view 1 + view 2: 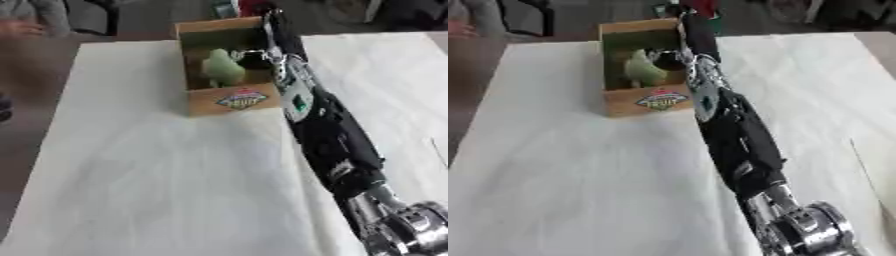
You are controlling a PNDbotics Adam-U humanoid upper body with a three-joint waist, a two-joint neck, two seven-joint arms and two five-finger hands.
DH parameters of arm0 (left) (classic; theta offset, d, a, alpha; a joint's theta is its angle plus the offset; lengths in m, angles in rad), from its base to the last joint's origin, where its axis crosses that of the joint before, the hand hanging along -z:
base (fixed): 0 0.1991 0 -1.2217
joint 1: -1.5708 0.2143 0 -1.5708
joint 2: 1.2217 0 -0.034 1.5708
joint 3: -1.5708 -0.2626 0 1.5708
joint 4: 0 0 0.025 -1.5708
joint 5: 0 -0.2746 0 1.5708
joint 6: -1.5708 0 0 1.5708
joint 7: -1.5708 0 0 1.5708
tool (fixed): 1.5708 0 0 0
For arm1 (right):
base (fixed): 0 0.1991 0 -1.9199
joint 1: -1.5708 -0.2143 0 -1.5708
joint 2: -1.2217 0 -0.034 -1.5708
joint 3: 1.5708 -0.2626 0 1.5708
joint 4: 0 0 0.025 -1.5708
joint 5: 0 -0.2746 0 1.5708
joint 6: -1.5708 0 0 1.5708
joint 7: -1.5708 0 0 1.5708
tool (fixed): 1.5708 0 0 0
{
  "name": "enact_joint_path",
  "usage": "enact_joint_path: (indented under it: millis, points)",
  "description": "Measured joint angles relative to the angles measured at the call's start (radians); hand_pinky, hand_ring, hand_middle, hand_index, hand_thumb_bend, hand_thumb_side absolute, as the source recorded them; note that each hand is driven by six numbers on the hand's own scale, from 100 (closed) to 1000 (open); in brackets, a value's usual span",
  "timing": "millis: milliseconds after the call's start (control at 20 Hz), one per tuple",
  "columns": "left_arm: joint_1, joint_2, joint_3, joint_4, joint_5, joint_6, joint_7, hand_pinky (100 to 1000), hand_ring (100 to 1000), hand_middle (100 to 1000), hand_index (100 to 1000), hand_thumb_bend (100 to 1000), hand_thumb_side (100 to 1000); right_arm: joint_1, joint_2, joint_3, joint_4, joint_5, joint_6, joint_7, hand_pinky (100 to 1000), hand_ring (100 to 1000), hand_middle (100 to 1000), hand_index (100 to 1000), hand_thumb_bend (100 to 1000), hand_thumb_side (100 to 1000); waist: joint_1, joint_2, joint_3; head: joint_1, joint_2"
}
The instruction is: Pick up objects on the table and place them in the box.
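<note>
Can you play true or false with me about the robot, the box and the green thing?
1. The cardboard box stands on a white table. True.
2. The pale green thing lies on the table outside the box. False: it is inside the box.
3. The robot's right arm reaches to the box from the lower right. True.
4. The box has a colourful label on its front wall. True.
5. The right hand rests near the bottom corner of the picture. False: it is up at the box, beside the green thing.
6. The robot's left hand is over the box. False: no left hand shows.
</note>
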Motion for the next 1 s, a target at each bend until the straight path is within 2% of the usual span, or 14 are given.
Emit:
enact_joint_path:
  millis: [500, 1000]
  points:
    - [0.008, 0.000, 0.000, 0.000, 0.000, -0.003, 0.004, 740, 670, 603, 630, 238, 421, 0.064, -0.100, -0.071, -0.042, -0.220, 0.036, -0.090, 641, 776, 726, 816, 469, 158, -0.003, -0.005, -0.012, 0.012, 0.000]
    - [0.010, 0.000, 0.001, 0.000, 0.000, -0.002, 0.006, 740, 670, 602, 629, 236, 422, 0.143, -0.161, -0.085, -0.065, -0.384, 0.024, -0.144, 627, 767, 710, 809, 465, 158, -0.002, -0.002, -0.014, 0.017, 0.000]
